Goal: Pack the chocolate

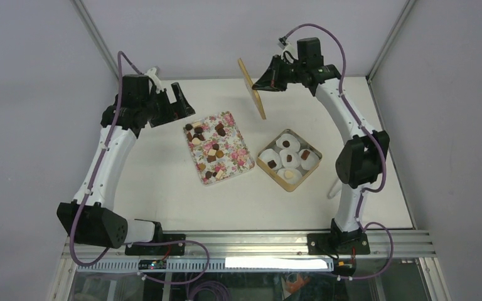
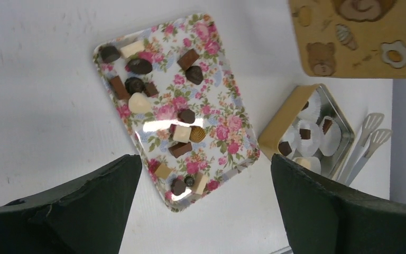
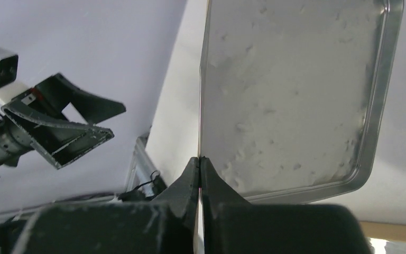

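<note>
Several pieces of chocolate [image 1: 210,147] [image 2: 137,66], dark, tan and cream, lie scattered on the pink floral tray [image 1: 233,155] [image 2: 219,108]. To its right stands a gold tin [image 1: 265,164] [image 2: 284,127] of white paper cups, some with a piece inside [image 1: 287,143]. My right gripper [image 1: 260,83] [image 3: 199,159] is shut on the edge of the tin's lid [image 1: 252,88] [image 3: 291,95] and holds it on edge, up in the air behind the tin. Wide open and holding nothing, my left gripper [image 1: 172,111] [image 2: 203,159] hovers over the table at the tray's left.
White tongs [image 2: 367,140] [image 1: 334,188] lie on the table right of the tin, near the right arm. The lid's bear-printed top [image 2: 349,37] fills the upper right of the left wrist view. Walls close the table at the back and both sides.
</note>
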Controlling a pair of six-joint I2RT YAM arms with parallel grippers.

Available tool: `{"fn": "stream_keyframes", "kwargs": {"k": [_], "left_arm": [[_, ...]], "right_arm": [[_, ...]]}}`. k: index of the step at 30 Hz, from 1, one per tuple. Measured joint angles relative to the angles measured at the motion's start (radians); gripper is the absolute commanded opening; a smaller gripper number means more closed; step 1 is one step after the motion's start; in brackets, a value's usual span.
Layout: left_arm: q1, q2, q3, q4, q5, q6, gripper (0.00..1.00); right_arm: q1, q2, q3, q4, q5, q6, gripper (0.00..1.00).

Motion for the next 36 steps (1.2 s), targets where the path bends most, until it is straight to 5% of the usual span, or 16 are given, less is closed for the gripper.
{"fn": "stream_keyframes", "kwargs": {"k": [3, 10, 13, 27, 36], "left_arm": [[0.000, -0.056, -0.024, 0.078, 0.062, 0.051, 0.99], [0.000, -0.343, -0.352, 0.449, 0.290, 0.187, 0.98], [0.005, -0.351, -0.331, 0.505, 0.426, 0.278, 0.95], [0.040, -0.177, 0.087, 0.108, 0.827, 0.722, 0.99], [0.039, -0.101, 0.137, -0.022, 1.048, 0.763, 0.99]], "right_arm": [[0.013, -0.023, -0.065, 0.075, -0.112, 0.042, 0.00], [0.028, -0.105, -0.139, 0.149, -0.301, 0.157, 0.00], [0.045, -0.183, -0.192, 0.195, -0.383, 0.189, 0.00], [0.086, -0.596, -0.454, 0.101, -0.602, 0.029, 0.00], [0.086, -0.650, -0.503, -0.013, -0.645, -0.041, 0.00]]}}
